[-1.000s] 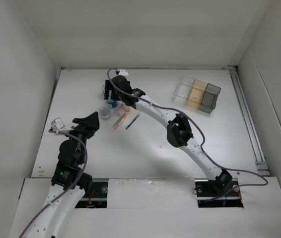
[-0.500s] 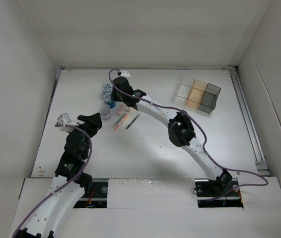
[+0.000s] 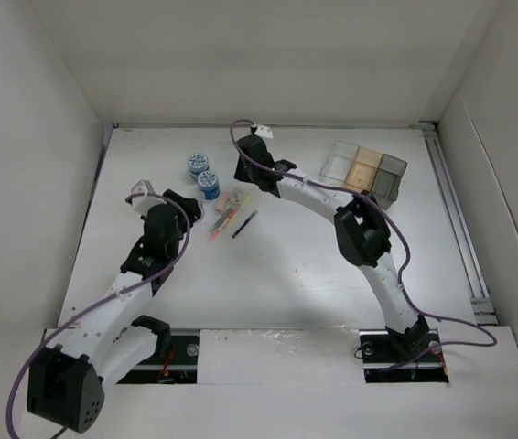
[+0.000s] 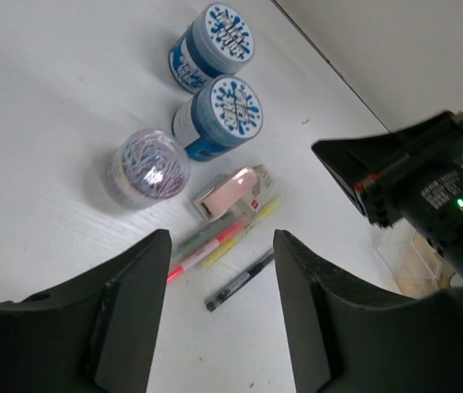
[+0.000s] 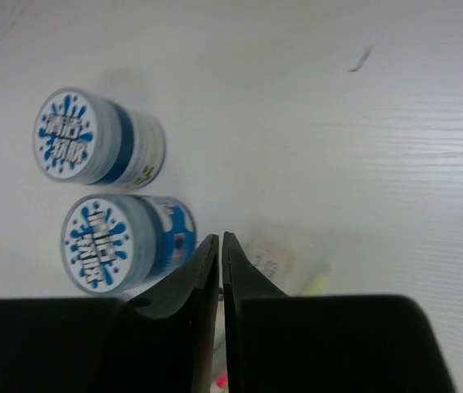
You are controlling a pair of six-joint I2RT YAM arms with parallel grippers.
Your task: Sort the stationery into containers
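Two blue cylinders [image 3: 197, 164] [image 3: 208, 184] stand side by side at the back left, sharp in the left wrist view [image 4: 222, 37] [image 4: 225, 115]. Just right of them lie the pinkish block [image 4: 230, 190], several coloured pens [image 4: 215, 237] and a dark pen [image 4: 240, 280]. My left gripper [image 4: 222, 239] hovers open left of the pens, nothing between its fingers; from above it sits by the pile's left side [image 3: 184, 202]. My right gripper [image 5: 220, 239] is shut and empty, beside the nearer cylinder [image 5: 109, 241]. The containers [image 3: 364, 172] stand at the back right.
A clear tub of paper clips [image 4: 146, 168] stands just in front of the cylinders. The right arm [image 3: 360, 233] arches over the table between the pile and the containers. White walls close in the table on the left, back and right.
My right gripper has shut and drawn away to the right of the cylinders. My left arm has reached forward to the pile, its jaws narrowing.
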